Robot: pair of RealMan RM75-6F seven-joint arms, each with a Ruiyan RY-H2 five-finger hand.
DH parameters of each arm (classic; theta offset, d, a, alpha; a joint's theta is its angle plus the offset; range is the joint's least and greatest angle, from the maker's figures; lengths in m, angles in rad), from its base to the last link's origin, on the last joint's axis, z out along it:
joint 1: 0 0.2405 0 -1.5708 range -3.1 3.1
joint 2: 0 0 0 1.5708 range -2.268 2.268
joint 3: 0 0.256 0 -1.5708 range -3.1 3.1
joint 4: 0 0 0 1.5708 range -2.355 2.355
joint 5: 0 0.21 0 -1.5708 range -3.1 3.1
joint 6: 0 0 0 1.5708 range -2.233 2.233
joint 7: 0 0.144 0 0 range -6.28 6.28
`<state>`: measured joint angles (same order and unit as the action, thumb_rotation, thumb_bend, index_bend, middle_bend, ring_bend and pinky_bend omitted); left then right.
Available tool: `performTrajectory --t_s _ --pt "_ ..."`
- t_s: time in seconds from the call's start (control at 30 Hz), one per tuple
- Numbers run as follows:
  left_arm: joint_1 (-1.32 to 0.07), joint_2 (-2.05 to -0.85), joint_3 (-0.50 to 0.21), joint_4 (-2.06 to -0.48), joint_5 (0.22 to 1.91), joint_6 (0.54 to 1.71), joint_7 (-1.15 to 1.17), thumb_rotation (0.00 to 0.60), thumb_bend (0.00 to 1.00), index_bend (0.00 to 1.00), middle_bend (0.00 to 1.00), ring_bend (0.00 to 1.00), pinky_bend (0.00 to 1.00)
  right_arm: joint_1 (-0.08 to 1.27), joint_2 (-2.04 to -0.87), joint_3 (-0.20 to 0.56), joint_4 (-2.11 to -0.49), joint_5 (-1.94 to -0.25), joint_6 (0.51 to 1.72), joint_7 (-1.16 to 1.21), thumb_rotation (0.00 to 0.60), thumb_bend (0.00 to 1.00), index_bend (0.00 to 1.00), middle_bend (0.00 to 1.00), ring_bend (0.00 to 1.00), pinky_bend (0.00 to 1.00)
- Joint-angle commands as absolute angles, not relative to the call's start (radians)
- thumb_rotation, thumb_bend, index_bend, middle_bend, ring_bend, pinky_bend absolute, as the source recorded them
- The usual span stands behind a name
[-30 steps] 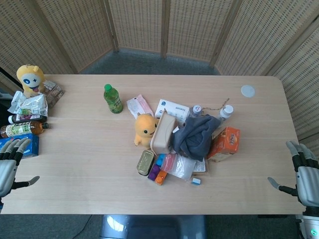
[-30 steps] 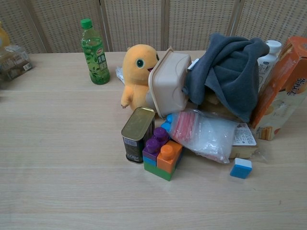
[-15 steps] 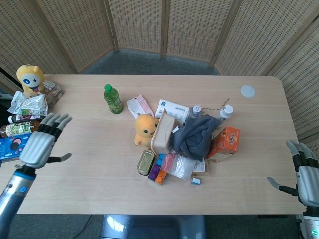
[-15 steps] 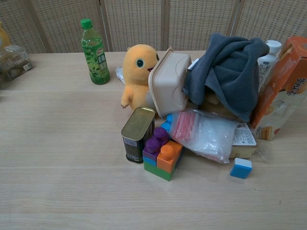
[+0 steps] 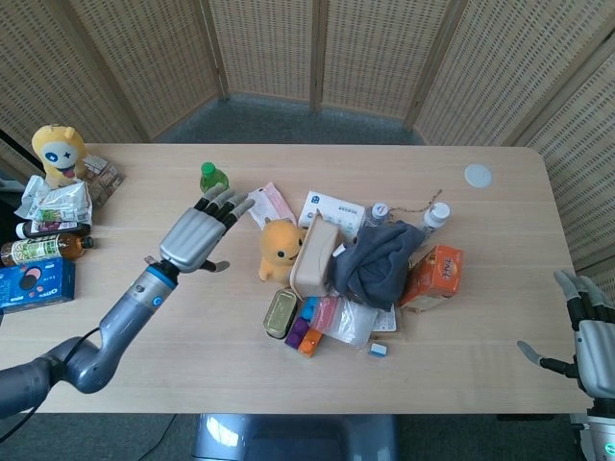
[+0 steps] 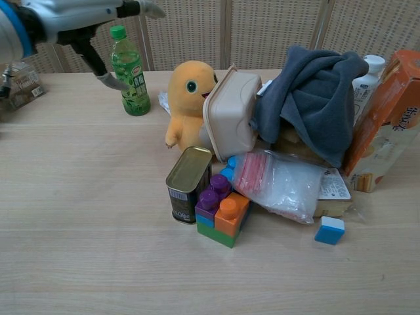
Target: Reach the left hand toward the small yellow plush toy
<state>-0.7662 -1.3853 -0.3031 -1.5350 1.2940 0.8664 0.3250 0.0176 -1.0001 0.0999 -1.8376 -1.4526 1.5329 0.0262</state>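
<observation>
Left hand (image 5: 199, 237) has swung in from the table's left edge since a second ago and now hovers near the pile, fingers apart, holding nothing; right hand (image 5: 588, 331) is unchanged at the right edge, also spread and empty. Step in hand: the reach, judged mostly done but no contact yet. Near to far in the chest view: brick stack (image 6: 223, 210), tin can (image 6: 187, 184), then small yellow plush toy (image 5: 280, 248) upright against the beige box (image 5: 314, 255); green bottle (image 6: 128, 71) behind. Toy lies at about 4 o'clock of the left hand, near, not touching. Next move likely calls for a short advance toward 4 o'clock, clearing the bottle beneath the fingers.
</observation>
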Motion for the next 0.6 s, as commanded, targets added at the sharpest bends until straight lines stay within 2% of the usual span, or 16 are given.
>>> performTrajectory --t_s 0.03,0.3,0.6 --pt "-0.859 -1.459 -0.326 -1.496 1.174 0.795 0.435 0.6 0.0 0.0 0.0 0.0 0.0 0.017 -0.997 0.104 -1.835 -1.446 1.534 0.035 0.544 0.0 0.0 0.0 0.0 0.0" --pt "-0.941 -1.542 -0.295 -1.472 1.059 0.789 0.55 0.6 0.0 0.0 0.0 0.0 0.0 0.014 -0.983 0.107 -1.834 -1.441 1.534 0.068 0.548 0.0 0.0 0.0 0.0 0.0" --pt "-1.013 -1.643 -0.28 -1.367 0.958 0.797 0.593 0.6 0.0 0.0 0.0 0.0 0.0 0.007 -0.966 0.117 -1.835 -1.435 1.548 0.105 0.546 0.0 0.0 0.0 0.0 0.0"
